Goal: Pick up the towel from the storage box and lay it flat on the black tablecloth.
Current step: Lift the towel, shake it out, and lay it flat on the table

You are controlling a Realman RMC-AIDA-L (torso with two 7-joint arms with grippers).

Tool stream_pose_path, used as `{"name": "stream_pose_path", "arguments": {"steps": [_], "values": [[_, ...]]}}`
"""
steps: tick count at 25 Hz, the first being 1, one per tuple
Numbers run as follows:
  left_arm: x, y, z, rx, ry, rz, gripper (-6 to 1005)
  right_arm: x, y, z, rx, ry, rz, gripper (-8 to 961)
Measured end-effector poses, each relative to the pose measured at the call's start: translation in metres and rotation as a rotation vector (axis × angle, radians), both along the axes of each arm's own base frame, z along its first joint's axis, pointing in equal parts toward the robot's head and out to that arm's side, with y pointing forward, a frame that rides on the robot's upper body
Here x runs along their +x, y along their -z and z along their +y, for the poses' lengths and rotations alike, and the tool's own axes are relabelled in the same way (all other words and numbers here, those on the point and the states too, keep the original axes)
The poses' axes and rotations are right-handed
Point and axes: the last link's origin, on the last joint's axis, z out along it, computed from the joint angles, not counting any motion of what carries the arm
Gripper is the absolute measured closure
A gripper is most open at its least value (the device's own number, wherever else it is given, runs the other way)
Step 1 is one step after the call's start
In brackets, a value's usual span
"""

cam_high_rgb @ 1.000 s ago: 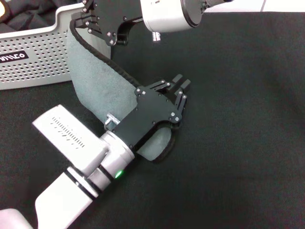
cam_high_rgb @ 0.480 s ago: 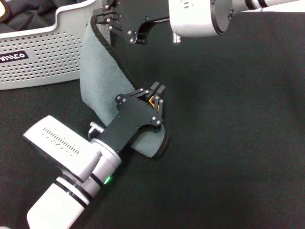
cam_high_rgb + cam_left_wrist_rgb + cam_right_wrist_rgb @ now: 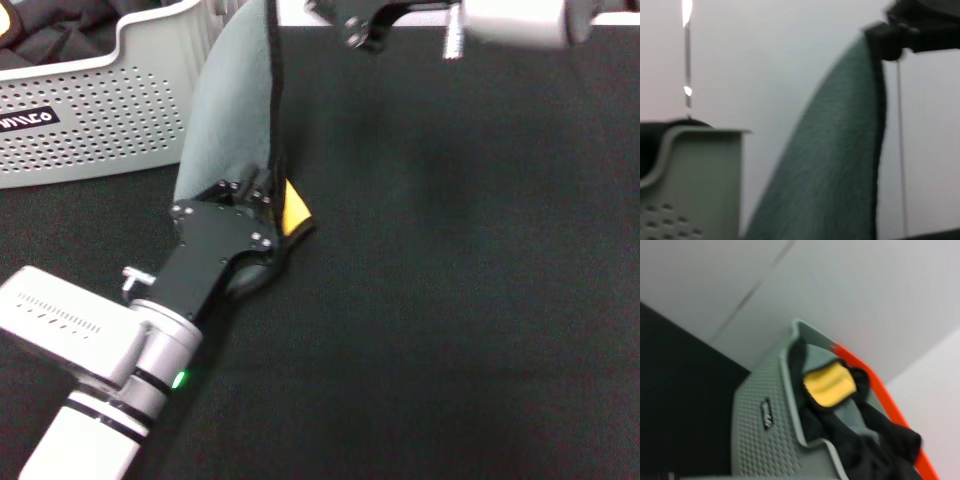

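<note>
Head view: towel (image 3: 232, 110) hangs between both grippers beside the storage box (image 3: 90, 110), over the black tablecloth (image 3: 460, 300); left gripper (image 3: 262, 192) pinches its lower corner, right gripper (image 3: 345, 18) grips the top edge, fingers hidden.

Crumpled black fabric (image 3: 50, 35) fills the far corner of the head view at about 10 o'clock, with a sliver of yellow (image 3: 5, 20) at its outer edge. The right wrist view shows the same heap (image 3: 880, 445) with a folded yellow cloth (image 3: 829, 385), dark-edged, nested in it. An orange-red strip (image 3: 880, 390) runs just behind the heap. Beyond is a pale surface (image 3: 890, 290) crossed by a thin seam (image 3: 755, 290).
</note>
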Motion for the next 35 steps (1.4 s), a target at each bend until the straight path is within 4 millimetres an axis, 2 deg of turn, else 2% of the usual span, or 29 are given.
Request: {"name": "stream_pose_path", "arguments": {"steps": [4,11,16,21,25,29,35], "values": [[-0.007,-0.012,-0.001,0.065,-0.002,-0.006,910,0.015,-0.018,0.002,0.034,0.069,0.041,933],[-0.016,-0.026,0.006,0.108,-0.004,-0.027,909,0.036,-0.039,0.002,-0.006,0.212,0.088,933],[-0.021,-0.032,0.008,0.085,0.018,-0.063,908,0.045,-0.045,0.003,-0.042,0.311,0.126,933],[-0.019,-0.022,0.001,-0.075,0.101,-0.074,906,0.038,-0.038,0.011,-0.054,0.325,0.138,933],[-0.023,-0.022,-0.005,-0.311,0.153,-0.202,905,0.033,-0.037,0.02,-0.044,0.327,0.145,933],[-0.029,-0.023,-0.012,-0.531,0.135,-0.309,904,0.026,-0.041,0.028,-0.028,0.312,0.164,933],[-0.028,-0.017,-0.016,-0.595,0.121,-0.332,903,0.001,-0.045,0.028,-0.033,0.228,0.21,933]]}}
